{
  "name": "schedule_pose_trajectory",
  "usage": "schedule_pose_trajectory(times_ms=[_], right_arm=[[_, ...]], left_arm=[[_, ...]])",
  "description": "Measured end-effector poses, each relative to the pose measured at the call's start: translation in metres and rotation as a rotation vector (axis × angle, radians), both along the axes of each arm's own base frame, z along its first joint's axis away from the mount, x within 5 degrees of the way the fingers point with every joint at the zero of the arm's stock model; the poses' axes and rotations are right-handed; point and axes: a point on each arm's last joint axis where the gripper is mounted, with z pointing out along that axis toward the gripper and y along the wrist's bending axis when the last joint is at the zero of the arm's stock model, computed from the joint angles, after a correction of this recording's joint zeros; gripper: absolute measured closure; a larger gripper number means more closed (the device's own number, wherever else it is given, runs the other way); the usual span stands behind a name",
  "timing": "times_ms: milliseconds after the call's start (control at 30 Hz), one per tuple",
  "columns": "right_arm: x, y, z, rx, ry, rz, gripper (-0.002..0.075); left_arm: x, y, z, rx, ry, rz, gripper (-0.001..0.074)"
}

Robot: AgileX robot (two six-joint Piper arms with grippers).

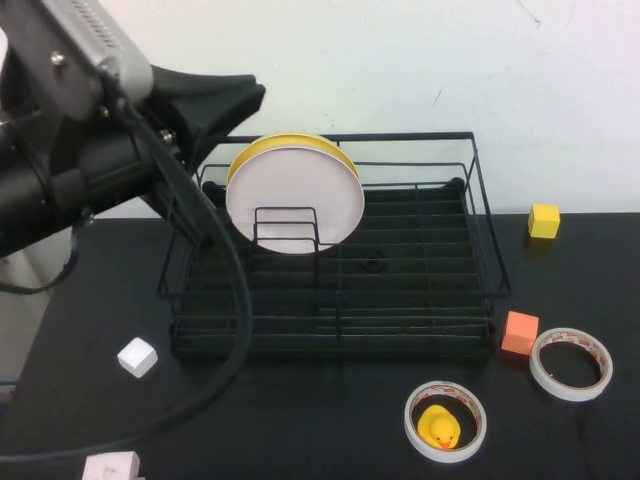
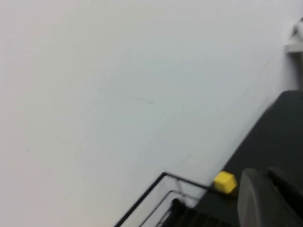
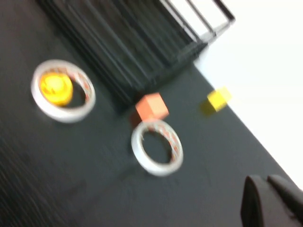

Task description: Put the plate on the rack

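The pale pink-white plate point(image 1: 295, 198) stands upright on edge in the black wire rack point(image 1: 482, 262), at its back left. It leans against a yellow plate point(image 1: 288, 142) behind it, with a wire divider in front. My left gripper point(image 1: 246, 97) hangs shut and empty just up and left of the plates' top edge, not touching them. In the left wrist view its fingertips point(image 2: 265, 176) are together, above the rack's corner rail point(image 2: 155, 187). My right gripper point(image 3: 266, 182) is out of the high view. It is shut and empty over bare black table to the right of the rack point(image 3: 123, 42).
A yellow cube point(image 1: 544, 221) sits right of the rack. An orange cube point(image 1: 519, 333) and a tape roll point(image 1: 571, 363) lie at the rack's front right corner. A second tape roll point(image 1: 446, 421) rings a rubber duck point(image 1: 438, 427). A white cube point(image 1: 137, 357) lies front left.
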Motion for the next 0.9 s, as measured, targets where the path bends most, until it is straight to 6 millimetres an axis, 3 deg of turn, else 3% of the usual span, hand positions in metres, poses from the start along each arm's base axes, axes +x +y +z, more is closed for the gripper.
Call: schedule_pose_trajectory(times_ms=[167,400,700,900], right_arm=[[-0.001,0.009,0.003,0.109,-0.004,0.056,0.0728],[-0.006,0.017,0.003,0.224,0.06,0.099,0.0728],[-0.006,0.017,0.002,0.224,0.073,0.096,0.0728],[-0.008,0.016,-0.002,0.218,0.117,0.088,0.0728]], left_arm=[[-0.005,0.001,0.005,-0.004,-0.003,0.096,0.0735],[-0.033,0.006,0.029,-0.07,-0.062,0.124,0.0735],[-0.081,0.05,0.061,-0.18,-0.192,0.386,0.0735],[-0.119,0.074,0.055,-0.307,-0.192,0.451,0.0735]])
